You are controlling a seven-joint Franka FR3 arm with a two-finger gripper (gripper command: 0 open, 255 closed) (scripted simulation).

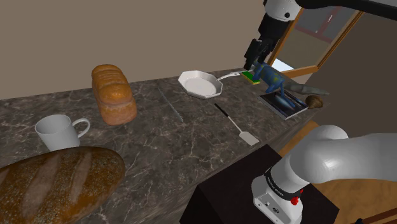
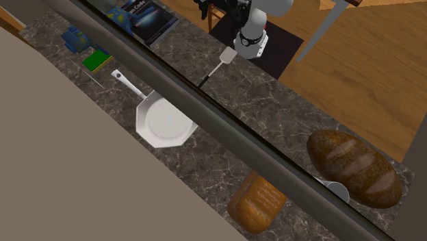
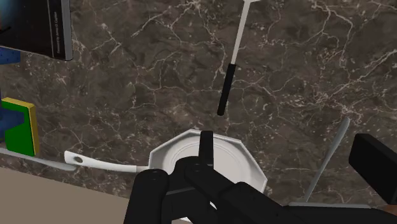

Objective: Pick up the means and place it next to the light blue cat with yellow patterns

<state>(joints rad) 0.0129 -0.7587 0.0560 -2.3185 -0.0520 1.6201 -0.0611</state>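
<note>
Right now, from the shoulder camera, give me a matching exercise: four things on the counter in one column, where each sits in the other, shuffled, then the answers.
Things
1. white mug
2. white pan
3. spatula
4. blue cat figure

Places
A. toward the shoulder view's right end of the counter, near the book
B. near the front edge, close to the stand
C. between the tall brown loaf and the long seeded loaf
D. close to the back wall

Pairs: 1-C, 2-D, 3-B, 4-A
</note>
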